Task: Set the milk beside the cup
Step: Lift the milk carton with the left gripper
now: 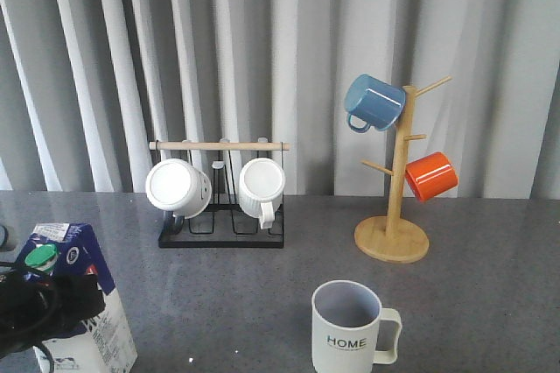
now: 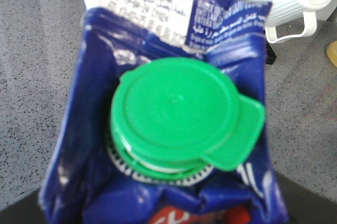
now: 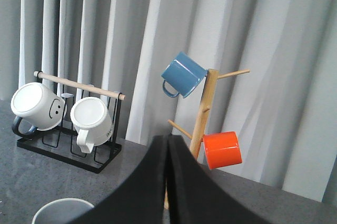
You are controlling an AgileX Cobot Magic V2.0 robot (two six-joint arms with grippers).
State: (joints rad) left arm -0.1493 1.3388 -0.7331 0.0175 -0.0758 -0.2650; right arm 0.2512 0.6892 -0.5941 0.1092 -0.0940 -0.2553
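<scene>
The left tool (image 1: 35,303) sits low at the milk (image 1: 83,303), its black body and cables pressed against the side of the carton just under the green cap (image 1: 39,256). From the front view it seems to grip the carton, but the fingers are hidden, so I cannot tell how far it is open. The left wrist camera looks forward and down at a slant on the cap (image 2: 181,111) and the blue gable top (image 2: 158,40), very close.

The right tool (image 3: 167,182) is held up above the tabletop (image 1: 262,294) and points toward the wooden mug tree (image 3: 202,108). Its two black fingers (image 3: 150,182) are pressed together with nothing between them.

The milk stands upright on the tabletop, well to the left of the cup (image 1: 348,327). The cup stands upright with the handle to its right and the word HOME to the front; its grey-lilac inside holds nothing that can be seen.

Behind the cup, the mug tree (image 1: 395,207) carries a blue mug (image 1: 374,102) and an orange mug (image 1: 431,175). Left of the tree, a black rack (image 1: 223,215) with a wooden bar holds two white mugs (image 1: 179,187) lying on their sides.
</scene>
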